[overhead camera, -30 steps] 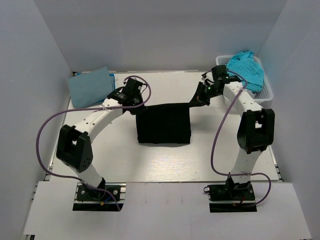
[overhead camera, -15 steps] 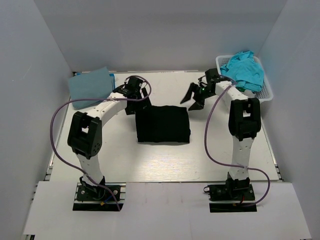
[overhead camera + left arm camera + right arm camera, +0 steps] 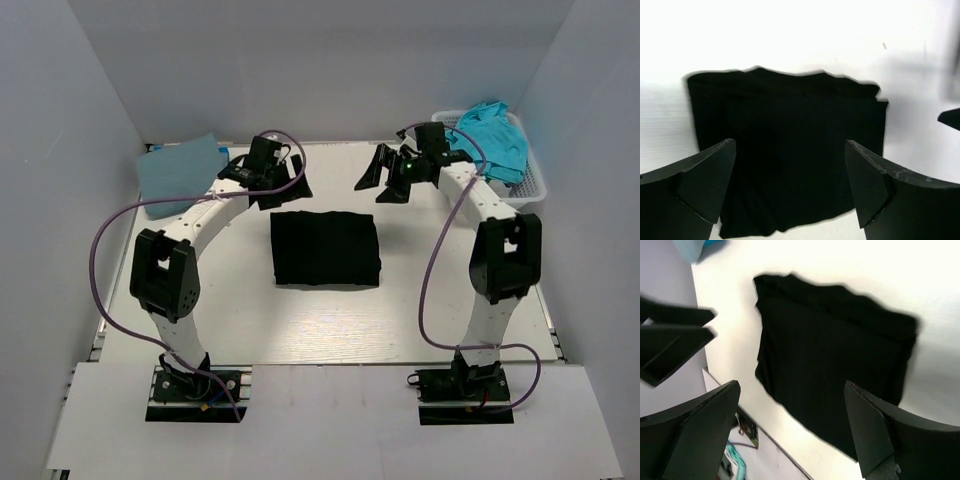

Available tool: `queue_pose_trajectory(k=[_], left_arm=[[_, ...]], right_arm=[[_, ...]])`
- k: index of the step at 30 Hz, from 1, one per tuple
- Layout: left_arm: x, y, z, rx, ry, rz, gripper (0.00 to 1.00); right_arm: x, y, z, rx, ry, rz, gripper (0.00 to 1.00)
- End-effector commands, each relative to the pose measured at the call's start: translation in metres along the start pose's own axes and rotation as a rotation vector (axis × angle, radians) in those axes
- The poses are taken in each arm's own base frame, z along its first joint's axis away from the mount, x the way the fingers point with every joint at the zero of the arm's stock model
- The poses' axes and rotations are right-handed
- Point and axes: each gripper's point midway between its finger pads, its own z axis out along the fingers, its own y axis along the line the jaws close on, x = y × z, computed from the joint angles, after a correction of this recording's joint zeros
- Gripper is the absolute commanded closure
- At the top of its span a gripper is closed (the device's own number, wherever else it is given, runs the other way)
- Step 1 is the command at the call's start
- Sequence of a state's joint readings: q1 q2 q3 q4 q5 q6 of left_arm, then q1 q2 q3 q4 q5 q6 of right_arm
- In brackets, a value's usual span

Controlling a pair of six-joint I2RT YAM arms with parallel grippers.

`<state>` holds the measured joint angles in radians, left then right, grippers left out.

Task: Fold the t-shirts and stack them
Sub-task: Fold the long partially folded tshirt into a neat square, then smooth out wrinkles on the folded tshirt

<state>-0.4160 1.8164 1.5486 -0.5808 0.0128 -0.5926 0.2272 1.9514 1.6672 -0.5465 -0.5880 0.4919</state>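
A black t-shirt (image 3: 325, 248) lies folded in a flat rectangle at the middle of the table, with nothing touching it. My left gripper (image 3: 282, 190) hovers open just behind its back left corner. My right gripper (image 3: 380, 180) hovers open behind its back right corner. The left wrist view looks down on the black t-shirt (image 3: 790, 115) between wide-apart fingers, the left gripper (image 3: 790, 142) holding nothing. In the right wrist view the black t-shirt (image 3: 835, 350) lies below the empty right gripper (image 3: 791, 383). A folded light blue t-shirt (image 3: 180, 172) lies at the back left.
A white slotted basket (image 3: 537, 186) stands at the back right with a crumpled turquoise t-shirt (image 3: 492, 138) in it. Grey walls close in the table on the left, back and right. The left arm's fingers (image 3: 670, 340) show at the left of the right wrist view.
Both grippers opened and let go of the black t-shirt's back edge, then lifted away toward the back. The t-shirt settled flat into a folded rectangle.
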Motion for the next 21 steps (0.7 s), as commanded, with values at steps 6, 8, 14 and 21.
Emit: queue_pose_trajectory(k=[6, 8, 14, 21], left_arm=[[0.047, -0.028, 0.011, 0.241, 0.119, 0.029, 0.0], [0.054, -0.022, 0.022, 0.23, 0.152, 0.007, 0.0], [0.092, 0.032, 0.059, 0.055, 0.234, -0.059, 0.0], [0.103, 0.065, 0.069, -0.09, 0.26, -0.065, 0.0]], right_arm=[[0.042, 0.019, 0.015, -0.141, 0.027, -0.096, 0.1], [0.047, 0.004, 0.034, -0.128, 0.054, -0.078, 0.1], [0.05, -0.056, 0.08, 0.013, 0.057, -0.003, 0.1], [0.059, -0.09, 0.102, 0.095, 0.095, 0.016, 0.1]])
